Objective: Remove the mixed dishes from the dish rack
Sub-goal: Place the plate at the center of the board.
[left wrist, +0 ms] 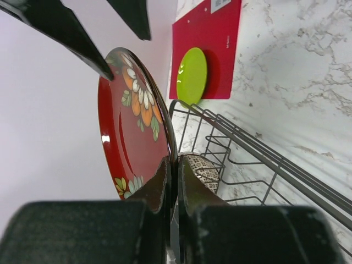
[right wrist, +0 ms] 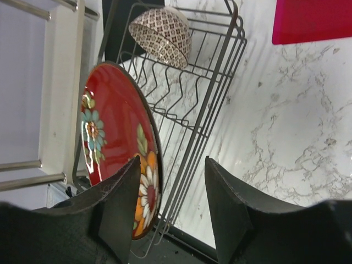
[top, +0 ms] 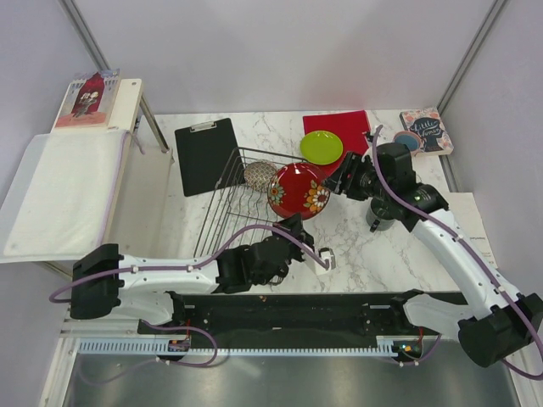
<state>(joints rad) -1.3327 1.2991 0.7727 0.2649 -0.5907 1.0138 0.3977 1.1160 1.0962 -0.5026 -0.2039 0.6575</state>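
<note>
left pincer [left wrist: 173, 168]: pressed together, pinching the rim of the dark red patterned plate [top: 297, 191]
right pincer [right wrist: 171, 165]: spread, fingers either side of the same plate's opposite edge, no grip visible
red plate: 1, held tilted in the air, above the right side of the dish rack [top: 222, 203]
rack: 1, on the tabletop [top: 356, 254]
beige mesh-patterned bowl [right wrist: 162, 34]: 1, tilted inside the rack at its far end
lime-green plate [top: 321, 147]: 1, out of the rack, flat on the red mat [top: 348, 127]
clipboard [top: 204, 154]: 1, black, just left of the rack
</note>
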